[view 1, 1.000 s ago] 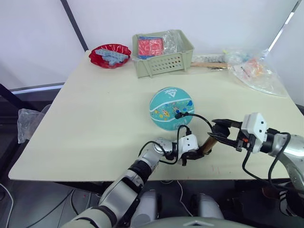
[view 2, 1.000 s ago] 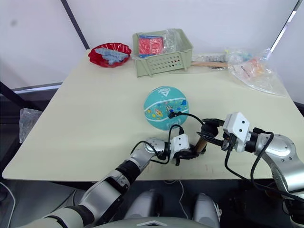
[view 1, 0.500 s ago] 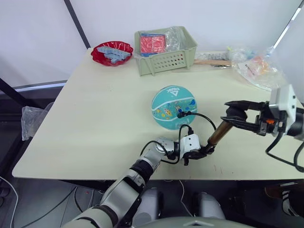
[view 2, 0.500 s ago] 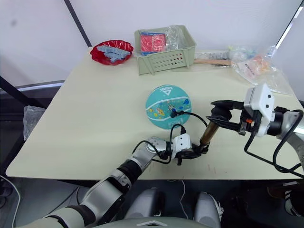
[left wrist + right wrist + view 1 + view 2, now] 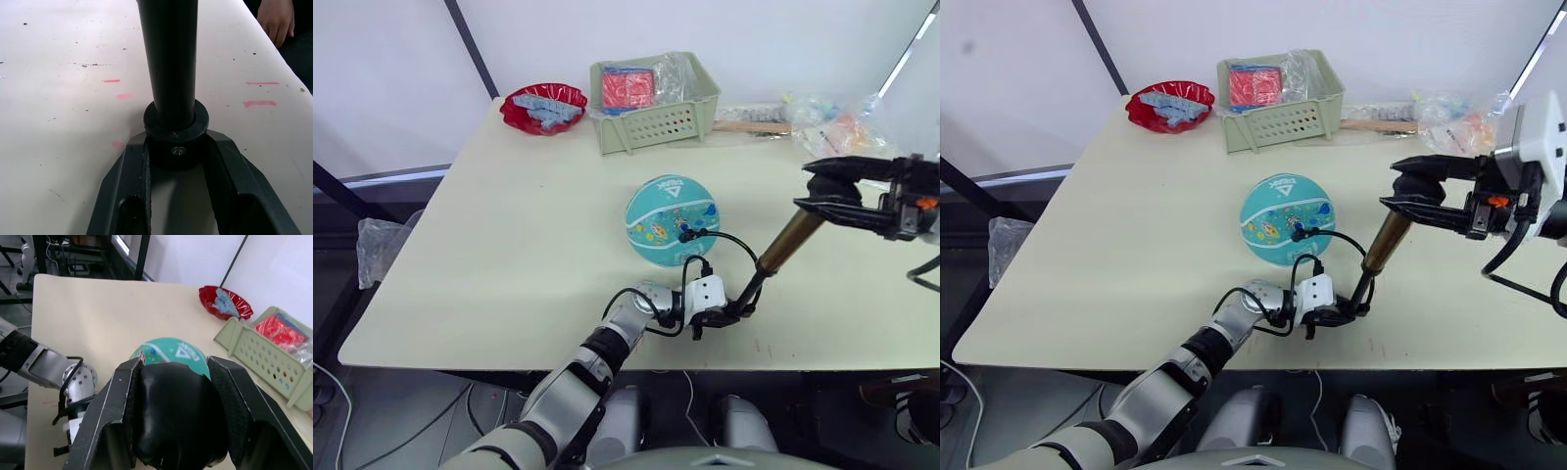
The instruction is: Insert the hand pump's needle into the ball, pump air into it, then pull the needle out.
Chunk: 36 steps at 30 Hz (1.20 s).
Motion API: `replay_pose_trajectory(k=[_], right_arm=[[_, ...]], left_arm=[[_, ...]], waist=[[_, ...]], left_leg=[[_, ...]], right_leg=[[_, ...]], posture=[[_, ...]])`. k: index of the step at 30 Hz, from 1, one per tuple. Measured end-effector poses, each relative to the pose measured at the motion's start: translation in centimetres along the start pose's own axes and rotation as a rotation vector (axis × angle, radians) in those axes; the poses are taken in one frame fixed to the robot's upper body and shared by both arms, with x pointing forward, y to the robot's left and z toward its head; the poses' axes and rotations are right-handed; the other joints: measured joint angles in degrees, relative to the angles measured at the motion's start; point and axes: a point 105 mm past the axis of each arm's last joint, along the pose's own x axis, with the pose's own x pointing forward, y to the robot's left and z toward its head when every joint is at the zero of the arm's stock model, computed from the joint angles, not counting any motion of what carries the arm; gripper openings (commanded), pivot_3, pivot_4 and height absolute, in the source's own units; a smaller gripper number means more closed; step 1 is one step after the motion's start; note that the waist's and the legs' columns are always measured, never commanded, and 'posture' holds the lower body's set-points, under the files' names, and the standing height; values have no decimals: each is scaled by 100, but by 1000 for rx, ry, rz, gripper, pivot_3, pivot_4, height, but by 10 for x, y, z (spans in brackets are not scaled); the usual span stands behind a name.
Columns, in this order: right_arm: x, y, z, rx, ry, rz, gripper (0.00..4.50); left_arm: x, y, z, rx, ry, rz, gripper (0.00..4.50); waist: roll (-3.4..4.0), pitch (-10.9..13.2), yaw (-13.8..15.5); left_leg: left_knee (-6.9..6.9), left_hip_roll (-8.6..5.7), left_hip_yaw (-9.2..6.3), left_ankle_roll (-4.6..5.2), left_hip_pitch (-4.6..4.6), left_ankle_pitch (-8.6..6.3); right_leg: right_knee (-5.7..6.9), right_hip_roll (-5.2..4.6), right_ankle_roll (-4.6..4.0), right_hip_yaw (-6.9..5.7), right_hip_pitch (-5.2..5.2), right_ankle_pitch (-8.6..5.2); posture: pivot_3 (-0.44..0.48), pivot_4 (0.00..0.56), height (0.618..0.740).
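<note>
Bare table left of ball; basket blocks behind.

Cream table — ball, basket (green), red bowl.

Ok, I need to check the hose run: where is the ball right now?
The ball sits mid-table in the head views, in front of the green basket, just beyond the left gripper.

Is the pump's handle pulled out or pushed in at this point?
Pulled out. The right gripper holds the handle high, and a black rod shows between the barrel of the hand pump and the foot clamped by the left gripper.
</note>
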Motion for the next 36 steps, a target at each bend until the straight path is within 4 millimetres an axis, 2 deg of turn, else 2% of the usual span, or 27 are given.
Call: replay_pose_trajectory(k=[6,11,16,24,31,32,36], right_arm=[[-2,1,-6,0,-3,-19,1597],[0,6,-21,23,-9,-24,1597],[10,18,-51,84,9,-11,1597],[25,39,-96,119,50,-18,1596],[38,54,-128,143,81,-46,1594],[39,54,-129,142,75,-53,1594],[42,56,-130,119,67,-52,1594]], left_arm=[[0,0,-1,-4,3,-1,1085],[0,0,-4,-14,13,3,1085],[0,0,-6,-16,20,6,1085],[0,-1,-8,-20,22,7,1085],[0,-1,-9,-22,25,10,1085],[0,-1,-9,-23,25,10,1085],[0,-1,-10,-27,28,12,1085]], waist=[[-11,-9,-2],[-37,-35,-9],[-59,-69,-10],[-61,-91,-11],[-70,-110,-12],[-68,-110,-13],[-64,-116,-30]], left_leg=[[0,-1,2,0,6,0],[0,4,3,-4,22,-2],[-1,14,1,-20,24,-11],[-3,14,-25,-26,35,-15],[-4,14,-22,-27,36,-15],[-4,14,-23,-28,36,-15],[-5,13,-42,-29,50,-16]], right_leg=[[1,-1,4,3,3,-2],[4,1,22,7,14,-13],[4,14,22,15,14,-14],[3,83,11,117,5,-19],[3,84,10,122,4,-19],[3,85,10,125,3,-19],[4,194,-20,229,-4,-25]], posture=[[0,150,738],[0,150,738],[0,150,738],[0,150,738],[0,150,738],[0,150,738],[0,150,738]])
